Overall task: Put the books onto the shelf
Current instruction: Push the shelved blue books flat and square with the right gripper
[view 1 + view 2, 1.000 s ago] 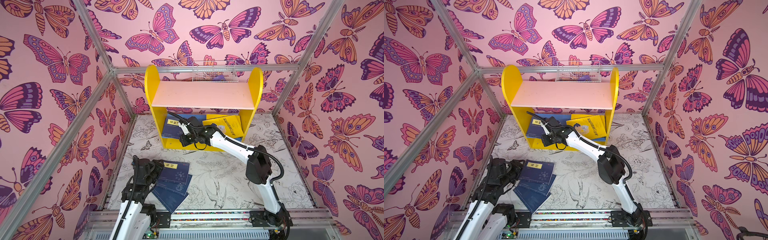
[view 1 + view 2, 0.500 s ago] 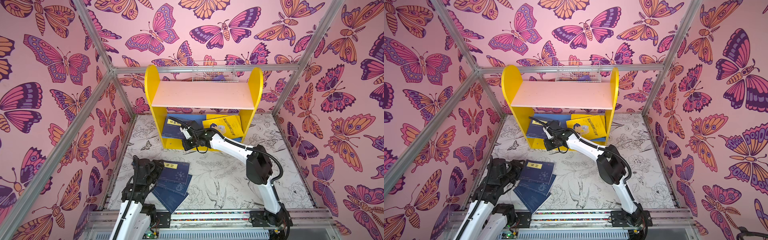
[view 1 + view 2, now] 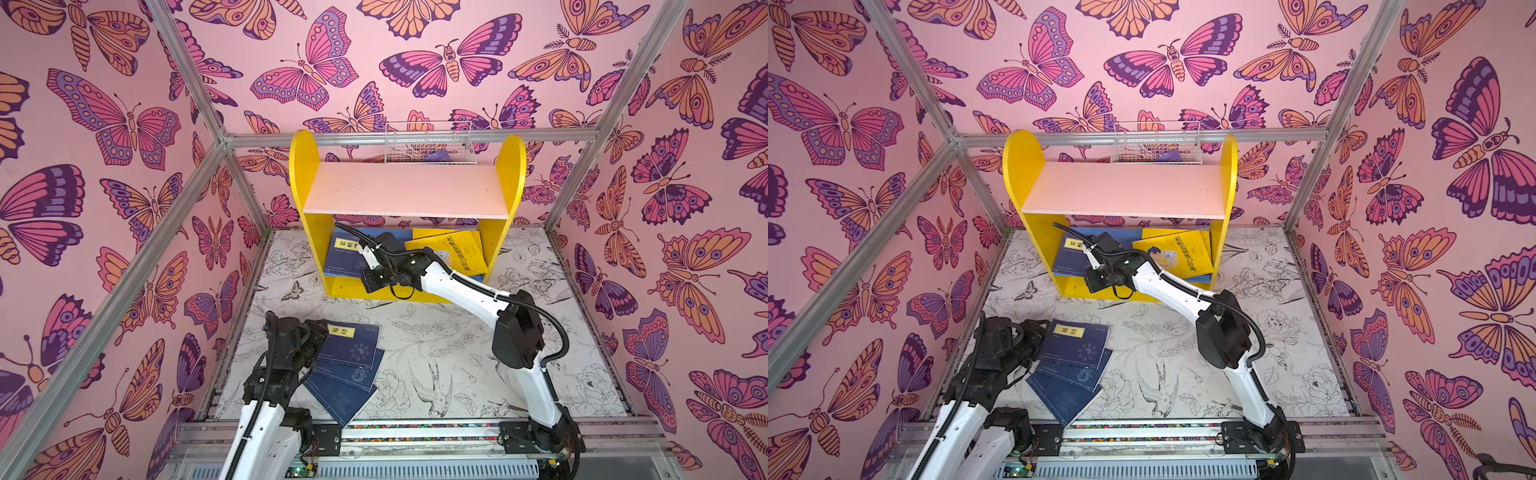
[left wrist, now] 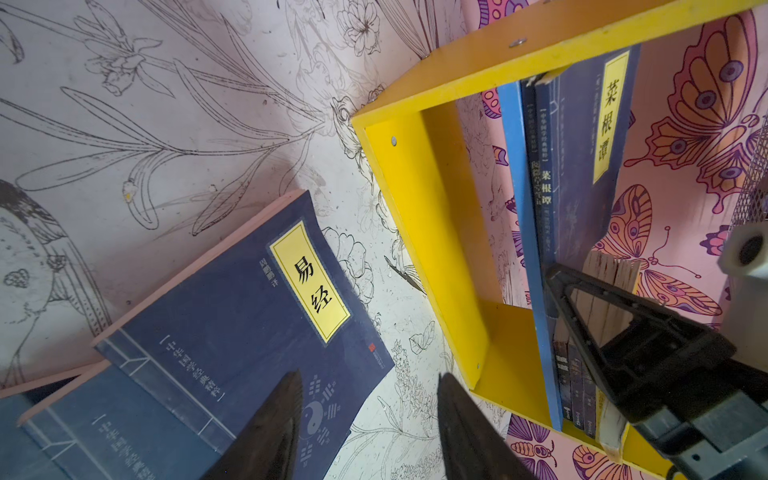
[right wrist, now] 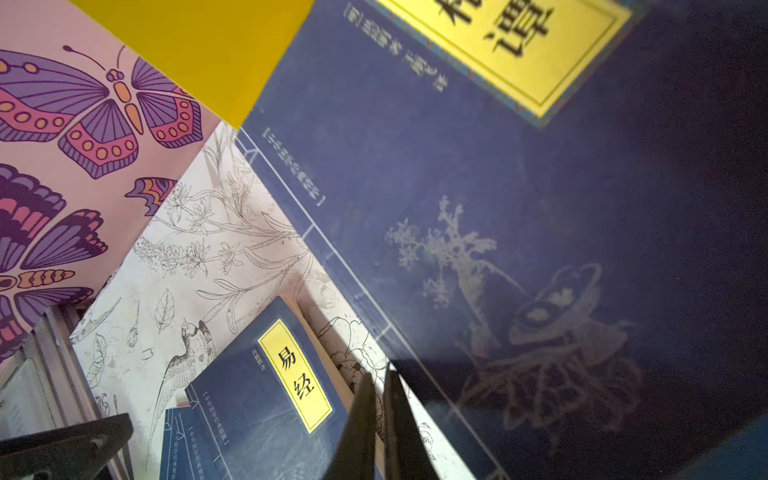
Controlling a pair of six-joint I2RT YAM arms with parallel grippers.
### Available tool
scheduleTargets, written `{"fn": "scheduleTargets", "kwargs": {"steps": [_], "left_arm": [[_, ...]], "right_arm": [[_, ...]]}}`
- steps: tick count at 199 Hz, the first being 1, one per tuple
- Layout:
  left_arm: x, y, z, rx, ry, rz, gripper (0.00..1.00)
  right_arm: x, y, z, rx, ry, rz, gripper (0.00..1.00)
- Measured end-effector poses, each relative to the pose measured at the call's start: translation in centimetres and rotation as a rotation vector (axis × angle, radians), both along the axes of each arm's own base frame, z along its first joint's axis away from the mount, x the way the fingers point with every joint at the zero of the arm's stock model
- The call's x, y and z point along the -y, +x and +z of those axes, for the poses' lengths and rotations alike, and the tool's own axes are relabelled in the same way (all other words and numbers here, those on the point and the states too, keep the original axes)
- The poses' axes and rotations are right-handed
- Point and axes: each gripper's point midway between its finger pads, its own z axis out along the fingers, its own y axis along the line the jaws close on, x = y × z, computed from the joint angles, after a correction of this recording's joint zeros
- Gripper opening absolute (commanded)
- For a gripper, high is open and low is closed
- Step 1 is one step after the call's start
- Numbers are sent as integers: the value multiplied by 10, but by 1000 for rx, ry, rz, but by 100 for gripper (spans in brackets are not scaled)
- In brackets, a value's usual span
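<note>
So the right gripper (image 5: 379, 376) is pressed together right beside a yellow-labelled navy book (image 3: 344, 261), low in the shelf (image 3: 407, 193); yellow books (image 3: 455, 253) lean to its right. The left gripper (image 4: 370, 376) is spread over three navy books (image 3: 353, 357) fanned on the table (image 3: 436, 365), near left.
</note>
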Motion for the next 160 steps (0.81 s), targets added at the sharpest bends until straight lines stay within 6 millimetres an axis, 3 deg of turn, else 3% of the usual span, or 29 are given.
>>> {"fn": "scheduleTargets", "kwargs": {"steps": [60, 117, 160], "left_arm": [[0, 0, -1, -2, 0, 0, 55], [0, 0, -1, -2, 0, 0, 55], [0, 0, -2, -7, 1, 0, 55]], "right_arm": [[0, 11, 0, 16, 10, 5, 9], [19, -12, -10, 18, -23, 36, 10], [27, -16, -13, 18, -38, 25, 10]]}}
